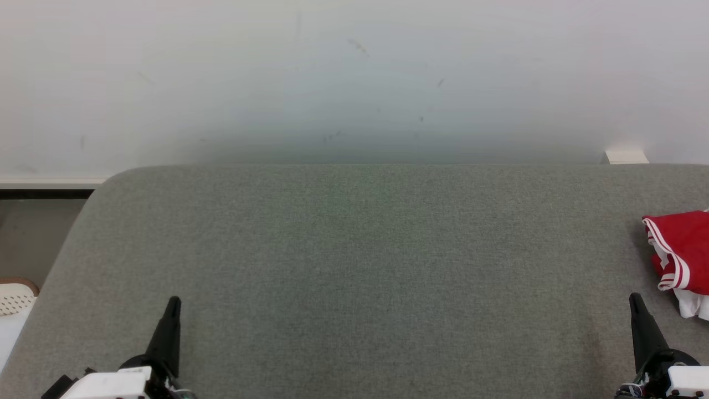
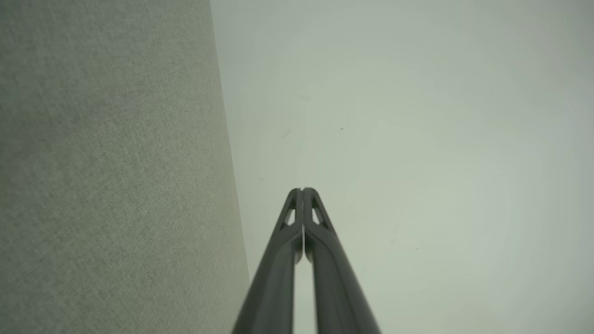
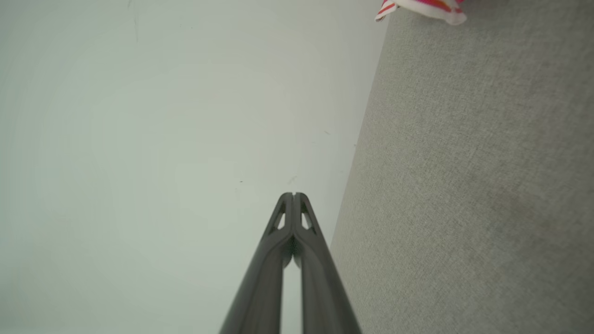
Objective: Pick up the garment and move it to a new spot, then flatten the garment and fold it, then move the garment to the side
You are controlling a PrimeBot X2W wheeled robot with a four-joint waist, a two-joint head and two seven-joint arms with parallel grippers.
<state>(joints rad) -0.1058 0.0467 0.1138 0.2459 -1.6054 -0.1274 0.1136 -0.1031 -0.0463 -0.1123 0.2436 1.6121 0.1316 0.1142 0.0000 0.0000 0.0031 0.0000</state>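
Your left gripper [image 1: 173, 303] and right gripper [image 1: 635, 300] sit fingers-together and empty, so open the right and pinch a thick fold of the garment [image 1: 684, 249] bunched at the cushion's [image 1: 354, 266] right edge.

Head camera looks down across the bench [image 1: 354, 266] toward the wall [image 1: 354, 83]; both wrist cameras, rolled sideways, share bench and wall.

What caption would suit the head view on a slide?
Left gripper and right gripper, both shut, above a grey fabric surface; red-and-white garment crumpled at the far right.
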